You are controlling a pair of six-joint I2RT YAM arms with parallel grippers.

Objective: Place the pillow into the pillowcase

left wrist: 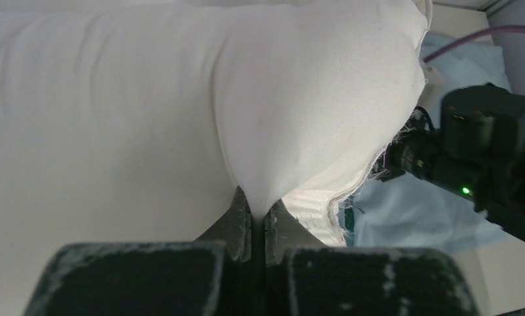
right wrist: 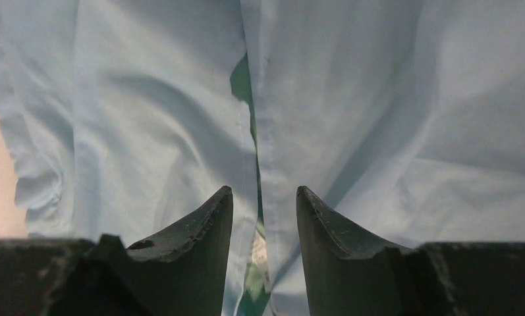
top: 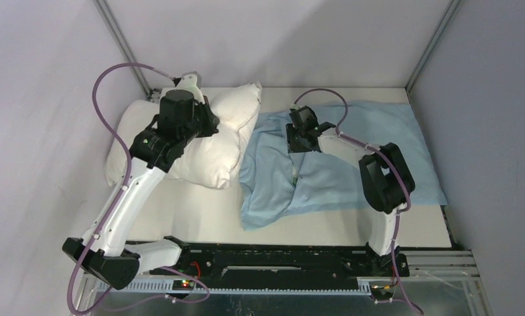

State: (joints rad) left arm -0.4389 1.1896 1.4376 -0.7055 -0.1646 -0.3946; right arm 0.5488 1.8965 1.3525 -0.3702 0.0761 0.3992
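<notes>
From above, the left end effector (left wrist: 258,214) is lost under its own wrist housing. Its wrist view cuts the pillow (left wrist: 180,99) off to the left of the fingers. Below the right end effector (right wrist: 265,204), the pillowcase (right wrist: 391,131) overruns every frame edge; the fingers grip no cloth.

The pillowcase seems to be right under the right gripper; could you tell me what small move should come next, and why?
Probably close the right gripper on the pillowcase hem. Its jaws stand apart, straddling the edge where green lining shows, nothing pinched yet. The left gripper is already shut on a fold of the pillow, which needs an opened mouth.
</notes>
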